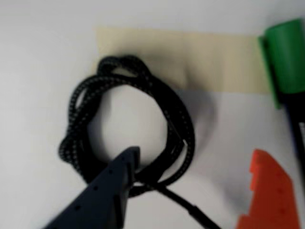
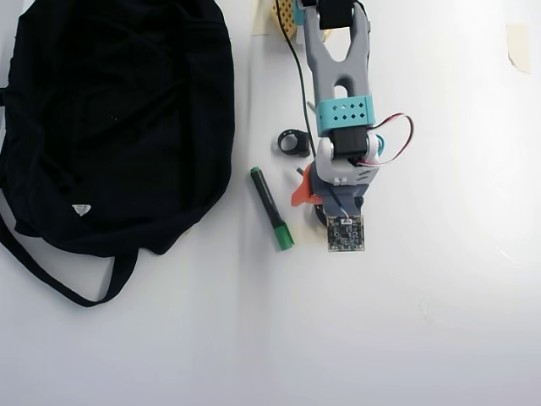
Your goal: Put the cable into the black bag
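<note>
The wrist view looks down on a coiled black braided cable lying on the white desk. The coil's upper edge overlaps a strip of beige tape stuck to the desk, and one loose end trails off toward 5 o'clock. The fingers are spread: the dark blue one comes in from 7 o'clock with its tip over the lower rim of the coil, while the orange one sits at 4 o'clock, well clear of the coil, with bare desk between them. Whether the blue tip touches the cable cannot be told. A green marker shows at 2 o'clock.

In the overhead view the arm reaches down from 12 o'clock and hides the cable beneath its wrist. The black bag lies flat at 10 o'clock, its strap looping out toward 7 o'clock. Between bag and arm lies the green marker, and a small black ring sits just beside the arm.
</note>
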`<act>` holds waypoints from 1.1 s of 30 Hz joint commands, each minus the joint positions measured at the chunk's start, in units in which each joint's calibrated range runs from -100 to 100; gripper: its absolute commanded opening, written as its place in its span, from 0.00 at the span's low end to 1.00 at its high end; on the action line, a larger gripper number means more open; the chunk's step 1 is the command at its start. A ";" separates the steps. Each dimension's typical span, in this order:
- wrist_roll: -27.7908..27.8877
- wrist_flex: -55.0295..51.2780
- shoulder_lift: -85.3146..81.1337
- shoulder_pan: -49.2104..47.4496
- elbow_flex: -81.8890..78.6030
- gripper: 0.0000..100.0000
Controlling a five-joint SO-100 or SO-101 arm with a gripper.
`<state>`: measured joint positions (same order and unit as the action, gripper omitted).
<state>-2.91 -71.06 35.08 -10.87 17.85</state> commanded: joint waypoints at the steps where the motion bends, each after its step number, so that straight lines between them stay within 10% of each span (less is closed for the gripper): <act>1: -0.87 0.78 0.03 0.63 2.46 0.30; 23: -1.08 1.64 3.43 0.70 2.46 0.29; 33: -1.08 1.29 3.43 0.70 2.37 0.08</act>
<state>-3.93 -70.03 38.90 -9.70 18.71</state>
